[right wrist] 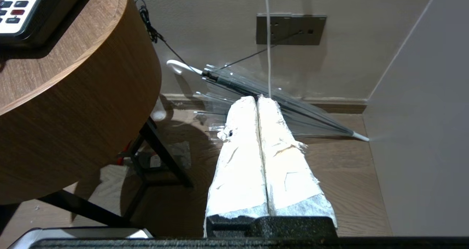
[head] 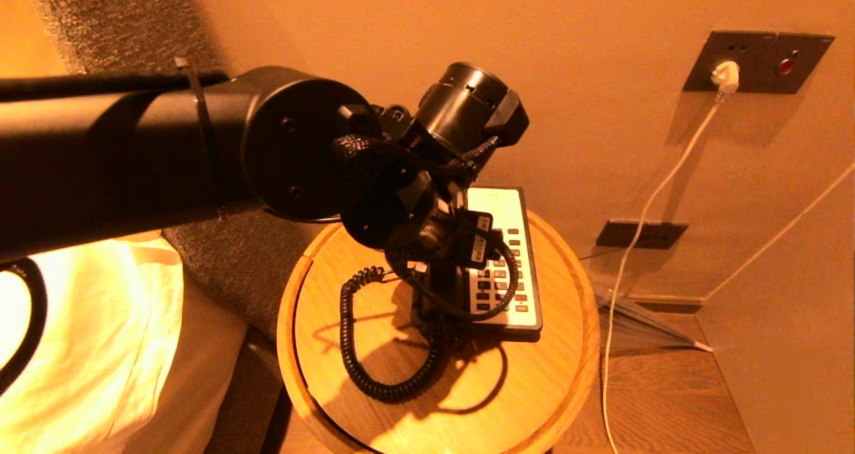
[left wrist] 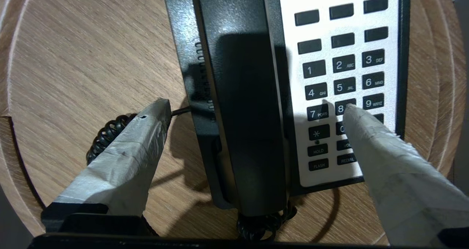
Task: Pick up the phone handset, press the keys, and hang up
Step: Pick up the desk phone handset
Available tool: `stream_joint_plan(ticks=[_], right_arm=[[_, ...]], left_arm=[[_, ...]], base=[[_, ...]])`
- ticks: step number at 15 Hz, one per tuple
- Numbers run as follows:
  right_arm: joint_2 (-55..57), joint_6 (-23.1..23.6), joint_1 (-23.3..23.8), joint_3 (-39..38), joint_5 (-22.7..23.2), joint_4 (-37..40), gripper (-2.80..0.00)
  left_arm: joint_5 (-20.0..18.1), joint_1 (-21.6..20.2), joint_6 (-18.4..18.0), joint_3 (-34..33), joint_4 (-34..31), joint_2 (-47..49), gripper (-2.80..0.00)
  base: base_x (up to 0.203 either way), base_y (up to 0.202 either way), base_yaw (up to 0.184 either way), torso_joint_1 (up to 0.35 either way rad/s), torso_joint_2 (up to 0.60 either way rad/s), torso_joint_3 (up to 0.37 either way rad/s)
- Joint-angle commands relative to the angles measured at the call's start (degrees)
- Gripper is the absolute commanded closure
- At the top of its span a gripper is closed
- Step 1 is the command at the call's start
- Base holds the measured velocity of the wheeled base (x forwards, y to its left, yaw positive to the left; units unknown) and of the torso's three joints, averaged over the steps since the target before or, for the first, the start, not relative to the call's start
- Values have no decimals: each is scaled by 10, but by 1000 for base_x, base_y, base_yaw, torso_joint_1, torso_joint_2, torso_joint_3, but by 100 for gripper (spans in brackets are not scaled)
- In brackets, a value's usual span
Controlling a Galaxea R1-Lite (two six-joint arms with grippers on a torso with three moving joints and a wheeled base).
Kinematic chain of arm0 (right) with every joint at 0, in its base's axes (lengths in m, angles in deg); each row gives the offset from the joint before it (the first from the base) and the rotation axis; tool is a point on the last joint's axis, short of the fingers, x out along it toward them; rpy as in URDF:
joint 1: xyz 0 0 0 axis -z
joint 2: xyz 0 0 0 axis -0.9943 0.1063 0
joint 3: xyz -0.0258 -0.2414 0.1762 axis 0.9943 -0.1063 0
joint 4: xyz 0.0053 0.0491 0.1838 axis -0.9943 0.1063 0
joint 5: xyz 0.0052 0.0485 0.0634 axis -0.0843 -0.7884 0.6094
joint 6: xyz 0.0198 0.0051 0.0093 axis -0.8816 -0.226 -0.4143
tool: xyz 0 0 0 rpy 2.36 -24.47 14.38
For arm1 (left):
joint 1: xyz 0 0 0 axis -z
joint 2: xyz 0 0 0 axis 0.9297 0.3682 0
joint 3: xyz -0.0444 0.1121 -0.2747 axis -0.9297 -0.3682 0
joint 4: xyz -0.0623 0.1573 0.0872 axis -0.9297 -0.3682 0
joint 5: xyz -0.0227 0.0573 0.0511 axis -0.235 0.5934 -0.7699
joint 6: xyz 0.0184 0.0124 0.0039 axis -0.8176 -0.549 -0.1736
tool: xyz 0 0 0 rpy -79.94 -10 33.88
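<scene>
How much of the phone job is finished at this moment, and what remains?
Nothing looks done yet: the handset lies in its cradle on the phone base. In hand: the left hand hangs open over it, one finger on each side, not gripping. The right hand is shut, down beside the table. Left: lifting, pressing the keys, hanging up.

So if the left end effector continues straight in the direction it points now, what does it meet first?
Most likely the phone handset, lying on its base: the open left end effector straddles it, one finger over the table, the other over the keypad. Depth is unclear.
</scene>
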Motion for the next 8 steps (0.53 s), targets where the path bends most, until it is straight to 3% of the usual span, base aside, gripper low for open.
stream_joint_plan(ticks=[1,8], right_arm=[[0,0,0,-5,0,0,0],[0,0,0,-5,0,0,0]], left_arm=[[2,-3,2,-2,-2,2,-280],[4,-8,14,1,-9,6,-280]], base=[[0,0,0,0,0,0],[0,0,0,0,0,0]])
